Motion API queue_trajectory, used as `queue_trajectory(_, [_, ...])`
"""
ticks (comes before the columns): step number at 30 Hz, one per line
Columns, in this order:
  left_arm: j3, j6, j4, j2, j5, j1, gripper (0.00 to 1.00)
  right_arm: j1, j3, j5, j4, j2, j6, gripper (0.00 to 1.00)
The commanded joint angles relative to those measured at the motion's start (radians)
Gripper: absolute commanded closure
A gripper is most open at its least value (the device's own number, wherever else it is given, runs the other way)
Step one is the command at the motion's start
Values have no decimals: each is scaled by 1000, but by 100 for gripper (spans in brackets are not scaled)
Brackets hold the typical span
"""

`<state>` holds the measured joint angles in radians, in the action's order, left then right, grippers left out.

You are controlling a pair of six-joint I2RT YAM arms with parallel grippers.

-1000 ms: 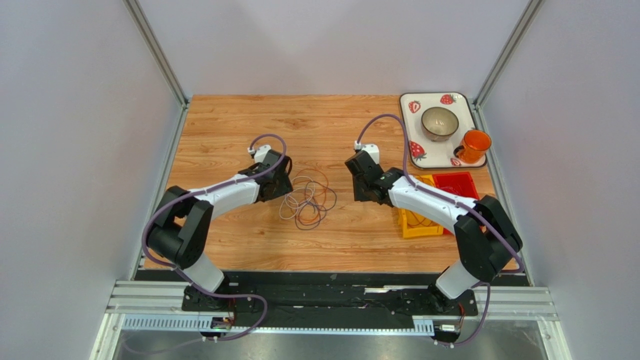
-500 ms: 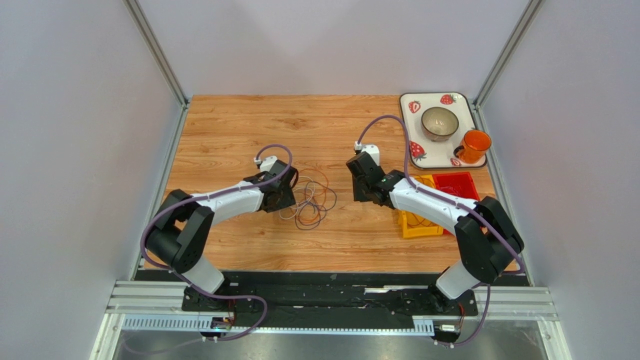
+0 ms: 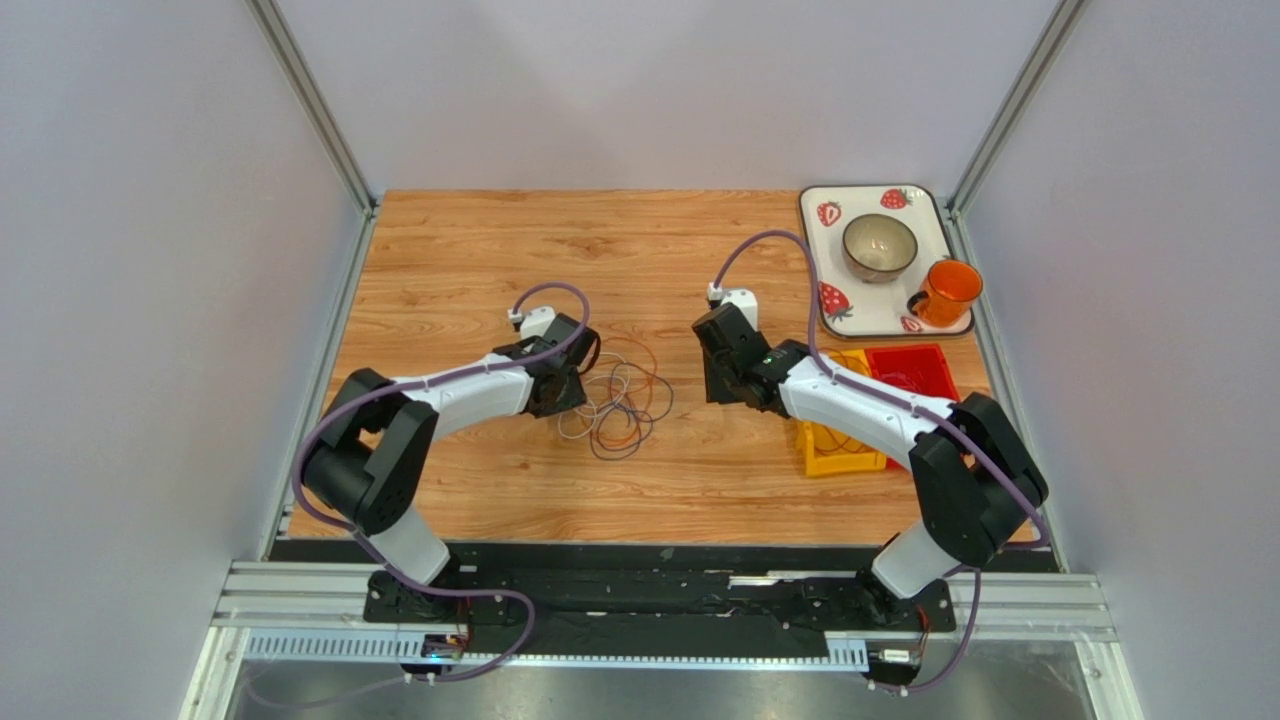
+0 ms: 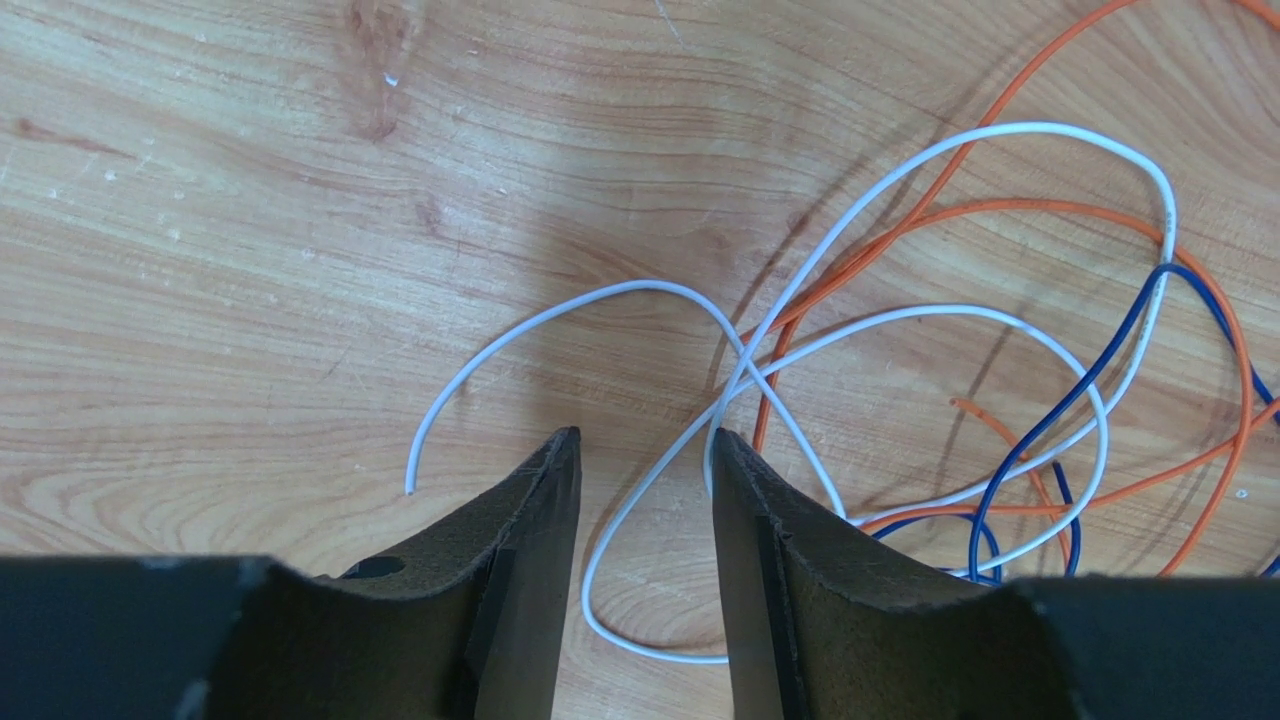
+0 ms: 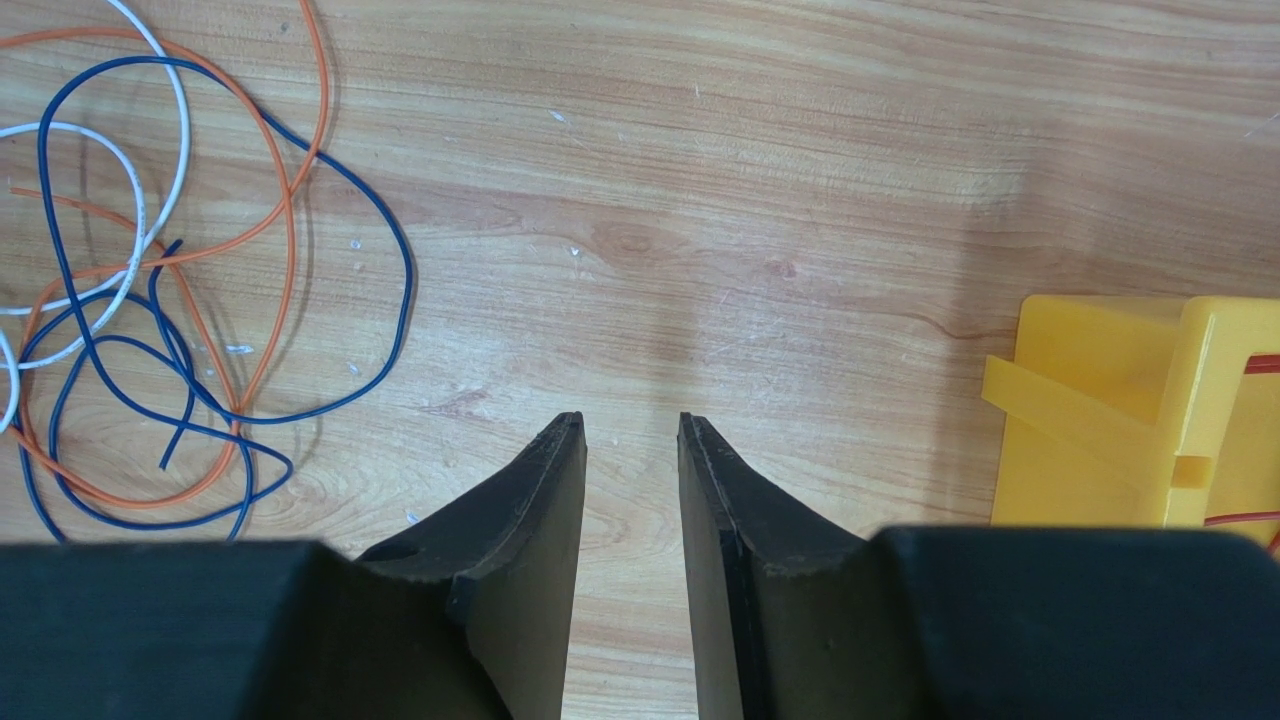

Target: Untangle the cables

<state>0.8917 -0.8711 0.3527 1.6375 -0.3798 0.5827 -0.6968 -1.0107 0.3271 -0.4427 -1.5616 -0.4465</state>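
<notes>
The cables lie tangled on the wooden table between the arms: thin white, orange and dark blue loops. My left gripper is open at the tangle's left edge, low over the table, with a bend of the white cable lying between its fingers. In the top view it sits at the pile's left side. My right gripper is open and empty over bare wood, right of the tangle; in the top view it is at the pile's right.
A yellow bin and a red bin stand under the right arm; the yellow one shows in the right wrist view. A strawberry tray with a bowl and orange cup is at the back right.
My left gripper has moved down and slightly toward the front, still at the left edge of the tangle. The right arm has barely moved.
</notes>
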Motion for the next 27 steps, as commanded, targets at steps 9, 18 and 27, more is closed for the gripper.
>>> queue_trajectory(9, [13,15,-23,18,-14,6,54,6,-2,-14,47,21,14,67])
queue_trajectory(18, [64,14,49,70,-57,37,59,11,1,-25,50,23,15,67])
queue_trajectory(27, [136,38,215,137,-39,45,73,23,1,-49,56,15,19,68])
